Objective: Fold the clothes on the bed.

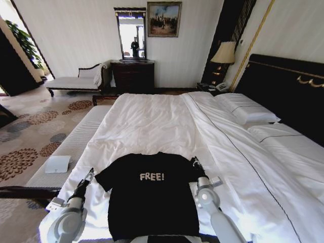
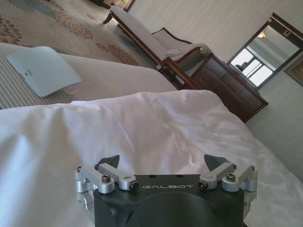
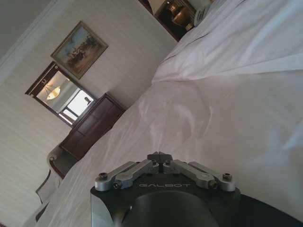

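Head view: T-shirt (image 1: 152, 197) flat on bed (image 1: 152, 126) | left gripper (image 2: 165, 166) spread, right gripper (image 3: 159, 157) pinched shut on the shirt's edge | watch you don't snag the duvet (image 2: 156, 127) with the sleeve.

Daylight flooded the room evenly, brightest on the white bed (image 1: 152, 121), whose sheets glared toward three o'clock in the head view and nearly washed out across the right wrist view. The black T-shirt (image 1: 152, 195) swallowed detail, showing few folds. Straight wall lines bowed toward the head view's edges, and the mirror (image 1: 131, 33) reflected bright window light.
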You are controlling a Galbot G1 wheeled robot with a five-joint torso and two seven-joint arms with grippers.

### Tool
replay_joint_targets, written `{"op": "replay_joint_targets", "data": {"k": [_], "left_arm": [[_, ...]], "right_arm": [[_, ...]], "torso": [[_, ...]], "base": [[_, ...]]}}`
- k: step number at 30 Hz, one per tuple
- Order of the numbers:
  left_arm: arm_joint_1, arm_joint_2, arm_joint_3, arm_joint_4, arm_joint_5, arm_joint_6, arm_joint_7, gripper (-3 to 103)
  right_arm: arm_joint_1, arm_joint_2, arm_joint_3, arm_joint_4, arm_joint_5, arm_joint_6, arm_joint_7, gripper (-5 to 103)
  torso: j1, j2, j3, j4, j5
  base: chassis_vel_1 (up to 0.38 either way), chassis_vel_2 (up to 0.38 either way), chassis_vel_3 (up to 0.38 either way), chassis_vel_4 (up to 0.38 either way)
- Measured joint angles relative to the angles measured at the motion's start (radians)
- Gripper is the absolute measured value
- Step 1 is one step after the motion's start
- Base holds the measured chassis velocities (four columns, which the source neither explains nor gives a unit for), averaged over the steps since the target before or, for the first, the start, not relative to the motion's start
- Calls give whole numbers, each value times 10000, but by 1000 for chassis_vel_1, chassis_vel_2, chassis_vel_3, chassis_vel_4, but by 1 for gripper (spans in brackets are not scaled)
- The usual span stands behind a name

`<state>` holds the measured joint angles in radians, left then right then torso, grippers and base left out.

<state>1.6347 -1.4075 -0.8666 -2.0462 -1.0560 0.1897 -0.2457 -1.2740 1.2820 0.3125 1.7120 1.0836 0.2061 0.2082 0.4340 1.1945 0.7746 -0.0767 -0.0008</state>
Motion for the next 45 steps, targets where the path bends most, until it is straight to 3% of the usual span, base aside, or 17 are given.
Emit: {"op": "replay_joint_targets", "data": {"k": [18, 30, 31, 33, 38, 40, 41, 42, 45], "left_arm": [[-251, -308, 151, -116, -285, 140, -221, 100], [-311, -281, 187, -102, -448, 161, -257, 100], [-322, -283, 200, -54, -402, 152, -241, 100], [-328, -284, 203, 5, -388, 138, -225, 100], [-295, -200, 214, 249, -378, 79, -166, 100], [-291, -181, 220, 345, -374, 22, -108, 100], [-291, -181, 220, 345, -374, 22, -108, 100], [-295, -195, 234, 407, -368, 1, -98, 100], [-296, -253, 329, 512, -233, -42, -75, 100]], "right_arm": [[-131, 571, -1557, -902, -1039, 208, -789, 0], [-77, 934, -2012, -1348, -1752, 344, -783, -2], [-97, 964, -1996, -1353, -1905, 379, -776, 3], [-132, 992, -1946, -1337, -2066, 417, -784, 3], [-476, 1071, -1377, -522, -2329, 547, -1027, 25], [-831, 1022, -1123, 399, -2297, 448, -781, 36], [-831, 1022, -1123, 399, -2297, 448, -781, 36], [-1028, 973, -1023, 852, -2149, 307, -472, 36], [-1542, 827, -671, 1788, -1543, -518, 1236, 52]], "torso": [[0, 0, 0, -2, 0], [0, 0, 0, -2, 0], [0, 0, 0, -1, 1], [0, 0, 0, -2, 3], [0, 0, 0, 1, 1], [0, 0, -1, -2, 2], [0, 0, -1, -2, 2], [0, 0, -1, -1, 0], [-1, 1, -1, -2, 0]], "base": [[0, 0, 0, 0], [0, 0, 0, 0], [0, 0, 0, 0], [0, 0, 0, 0], [0, 0, 0, 0], [0, 0, 0, 0], [0, 0, 0, 0], [0, 0, 0, 0], [0, 0, 0, 0]]}}
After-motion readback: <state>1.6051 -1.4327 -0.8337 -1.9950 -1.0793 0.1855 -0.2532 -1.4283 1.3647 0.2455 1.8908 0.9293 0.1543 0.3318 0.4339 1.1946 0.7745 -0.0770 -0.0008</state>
